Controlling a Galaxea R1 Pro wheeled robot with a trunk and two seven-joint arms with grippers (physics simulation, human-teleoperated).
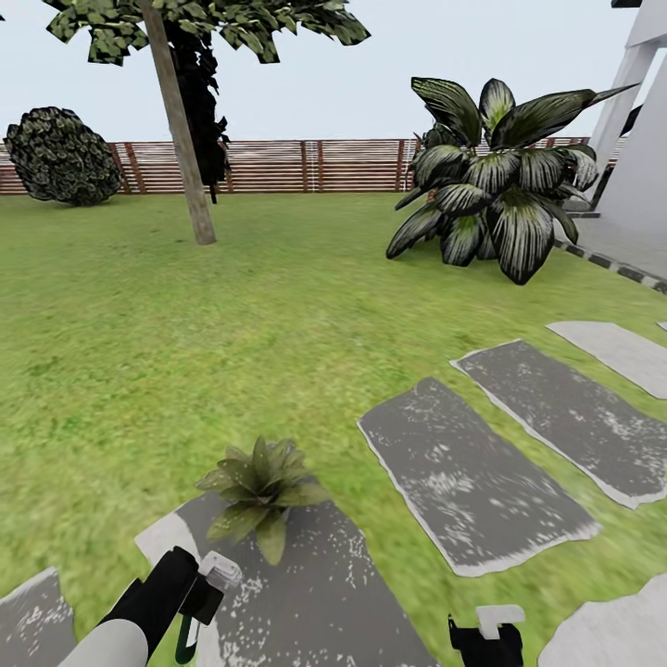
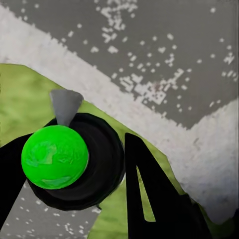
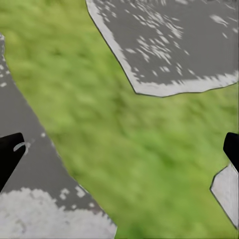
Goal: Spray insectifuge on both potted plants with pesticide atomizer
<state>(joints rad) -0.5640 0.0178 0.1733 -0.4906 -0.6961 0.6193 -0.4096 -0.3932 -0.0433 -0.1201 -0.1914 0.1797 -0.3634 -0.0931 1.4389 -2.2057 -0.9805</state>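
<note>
A potted plant (image 1: 259,489), a low rosette of pointed green leaves, sits on a grey stepping stone (image 1: 324,593) just ahead of my left arm; its pot is hidden under the leaves. My left gripper (image 1: 198,600) is shut on the pesticide atomizer (image 1: 216,576), which has a black and grey head and a green body. In the left wrist view the atomizer (image 2: 55,157) shows as a green round body with a black collar and grey nozzle between the black fingers (image 2: 149,194) of the left gripper (image 2: 74,174). My right gripper (image 1: 486,639) hangs open over grass (image 3: 119,154). The second potted plant is out of view.
Grey stepping stones (image 1: 472,472) run off to the right across the lawn. A big dark striped broad-leaved plant (image 1: 491,185) stands at the far right by a white building (image 1: 639,176). A tree trunk (image 1: 181,130), a round shrub (image 1: 60,156) and the slat fence (image 1: 278,165) lie beyond.
</note>
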